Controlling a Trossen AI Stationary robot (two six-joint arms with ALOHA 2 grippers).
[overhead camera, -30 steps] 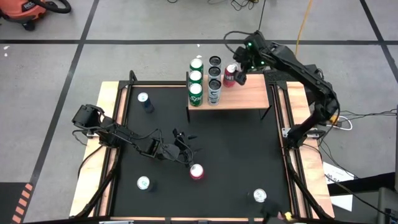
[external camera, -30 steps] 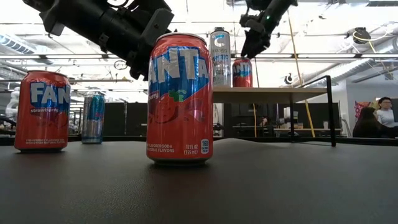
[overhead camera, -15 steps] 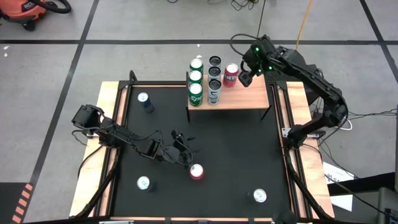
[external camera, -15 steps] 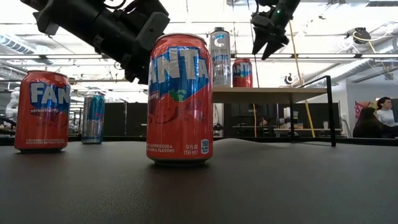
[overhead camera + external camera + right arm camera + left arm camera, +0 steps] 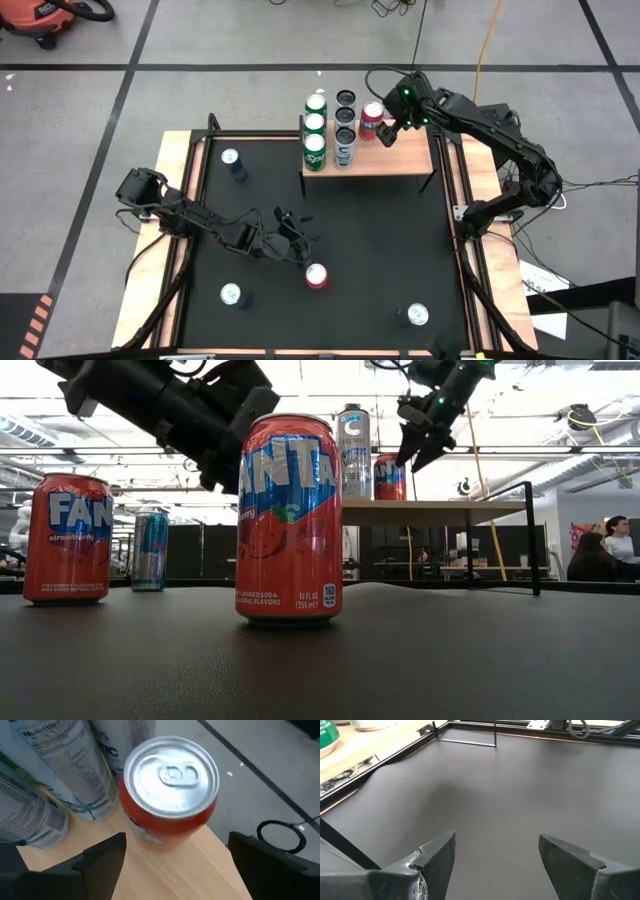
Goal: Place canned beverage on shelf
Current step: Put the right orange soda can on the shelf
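right gripper point(image 5: 388, 133): fingers spread, empty, poised above red soda can point(image 5: 372, 119) on light-wood shelf point(image 5: 395, 155) | left gripper point(image 5: 296, 236): fingers spread, empty, low over black mat point(image 5: 380, 250)

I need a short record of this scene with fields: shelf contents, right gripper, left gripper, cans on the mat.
shelf contents: shelf holds three green cans, three silver cans, one red can
right gripper: right gripper open, beside the red can, not holding it
left gripper: left gripper open, empty, over the black mat
cans on the mat: four, standing apart
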